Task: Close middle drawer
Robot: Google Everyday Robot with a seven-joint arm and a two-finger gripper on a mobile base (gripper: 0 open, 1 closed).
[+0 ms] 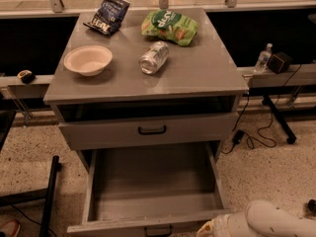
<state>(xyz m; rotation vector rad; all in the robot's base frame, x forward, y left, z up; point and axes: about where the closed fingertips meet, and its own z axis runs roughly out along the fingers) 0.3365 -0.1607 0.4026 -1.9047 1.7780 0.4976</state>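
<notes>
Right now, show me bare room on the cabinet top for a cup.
Free: right side past the can; front strip before the bowl. Crowded: back, with blue bag and green bag. End effector is bottom right, by the open drawer.

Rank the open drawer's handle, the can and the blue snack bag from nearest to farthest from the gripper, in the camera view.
The gripper sits at the bottom right, by the open drawer front corner.
1. Drawer handle: beside it, on the pulled-out front.
2. Can: lying mid cabinet top.
3. Blue snack bag: back left of the top.
</notes>
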